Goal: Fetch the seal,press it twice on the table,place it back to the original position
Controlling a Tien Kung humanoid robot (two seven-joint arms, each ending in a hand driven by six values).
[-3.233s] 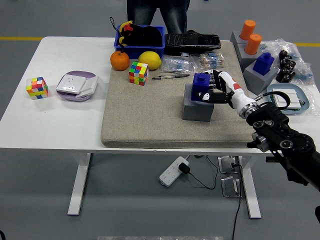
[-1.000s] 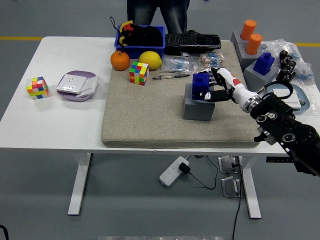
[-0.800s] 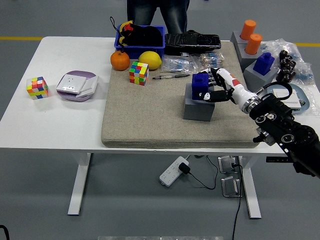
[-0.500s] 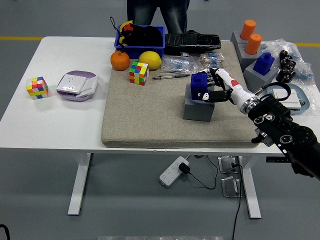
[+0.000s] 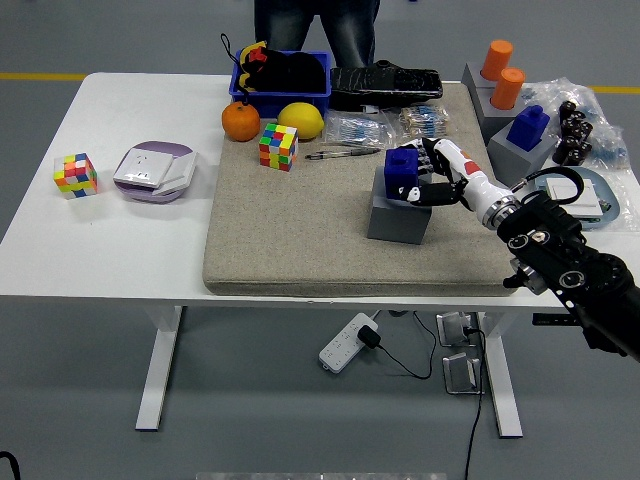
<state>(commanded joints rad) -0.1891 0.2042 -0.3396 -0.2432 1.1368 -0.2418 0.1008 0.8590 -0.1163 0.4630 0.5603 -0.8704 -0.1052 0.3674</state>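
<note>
Blue seal (image 5: 402,171) on grey block (image 5: 398,217), R hand (image 5: 441,176) gripping it

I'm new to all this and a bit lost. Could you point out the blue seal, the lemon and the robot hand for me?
blue seal (image 5: 402,168), head view, its left front face.
lemon (image 5: 300,119), head view, middle of its yellow skin.
robot hand (image 5: 443,174), head view, middle of the hand.

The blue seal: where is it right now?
In the head view, right of centre, the blue seal sits on its grey block, gripped by the right robot hand.
</note>
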